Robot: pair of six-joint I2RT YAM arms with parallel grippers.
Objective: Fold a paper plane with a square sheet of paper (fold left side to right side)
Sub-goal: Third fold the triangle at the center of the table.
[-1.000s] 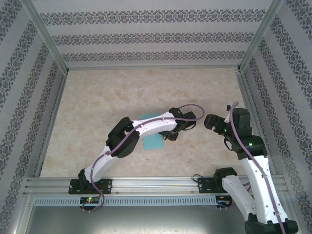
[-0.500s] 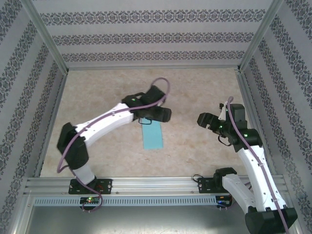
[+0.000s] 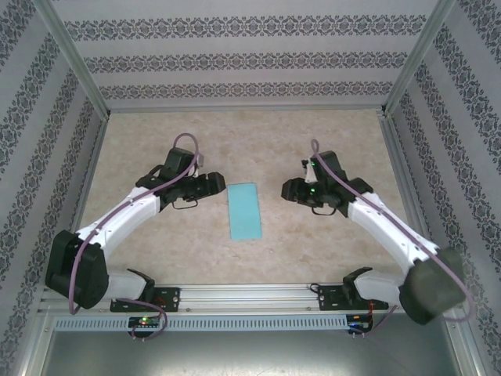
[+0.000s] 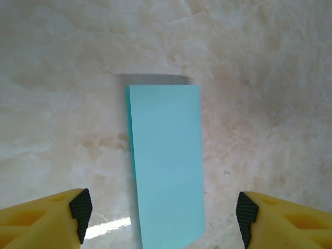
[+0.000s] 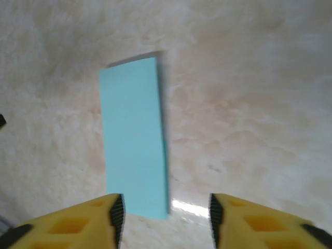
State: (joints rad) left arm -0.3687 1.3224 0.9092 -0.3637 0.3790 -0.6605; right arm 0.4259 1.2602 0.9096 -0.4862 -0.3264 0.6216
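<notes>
**Top view.** My left gripper (image 3: 218, 186) and my right gripper (image 3: 288, 190) face each other across the square sheet of paper (image 3: 244, 210). The sheet lies flat between them, folded into a narrow rectangle, and touches neither. Both grippers have their jaws apart and hold nothing. The counter (image 3: 156, 243) is beige and marbled. Walls (image 3: 250, 59) with dark ornamental bands enclose it, and an aluminium rail (image 3: 250, 296) runs along its near edge.

**Left wrist view.** My left gripper (image 4: 162, 215) stands wide and empty, with its yellow fingers (image 4: 46, 220) black-padded at the tips. The sheet (image 4: 166, 161) lies on the counter ahead of and between the fingers, clear of both. A thin sliver of the lower layer shows along its left edge.

**Right wrist view.** My right gripper (image 5: 163, 212) is narrower but parted, with nothing gripped. The sheet (image 5: 134, 135) lies ahead and slightly left of the gap, its near edge just beyond the left finger (image 5: 78, 223). Glare marks the counter between the fingers.
</notes>
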